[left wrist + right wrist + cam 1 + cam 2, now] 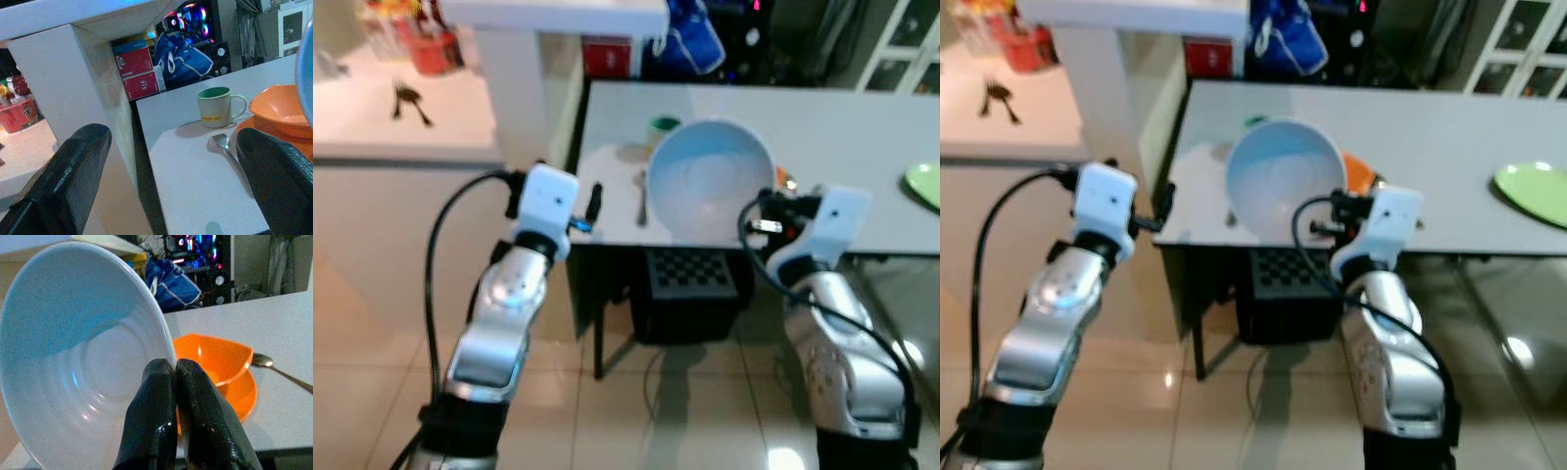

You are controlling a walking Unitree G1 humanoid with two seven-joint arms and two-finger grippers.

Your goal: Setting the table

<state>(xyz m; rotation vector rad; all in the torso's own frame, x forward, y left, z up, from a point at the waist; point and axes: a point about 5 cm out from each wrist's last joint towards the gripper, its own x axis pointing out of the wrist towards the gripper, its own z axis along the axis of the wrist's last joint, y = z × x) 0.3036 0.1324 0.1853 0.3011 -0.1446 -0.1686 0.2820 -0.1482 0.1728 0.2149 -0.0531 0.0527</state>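
Observation:
My right gripper (768, 203) is shut on the rim of a large white bowl (713, 182), holding it tilted over the front edge of the white table (822, 127). Its two fingers (156, 396) pinch the rim close together. Just behind the white bowl, an orange bowl (220, 364) rests on the table. A metal spoon (642, 196) lies left of the white bowl, and a green mug (215, 106) stands farther back. My left gripper (593, 204) is open and holds nothing, level with the table's front left corner.
A green plate (925, 184) lies on the table to the right of the white bowl. Under the table stands a black crate (690, 279). To the left, a pale counter (372, 127) carries dark utensils (409, 101) and red packets. A white pillar (524, 88) rises between the counter and the table.

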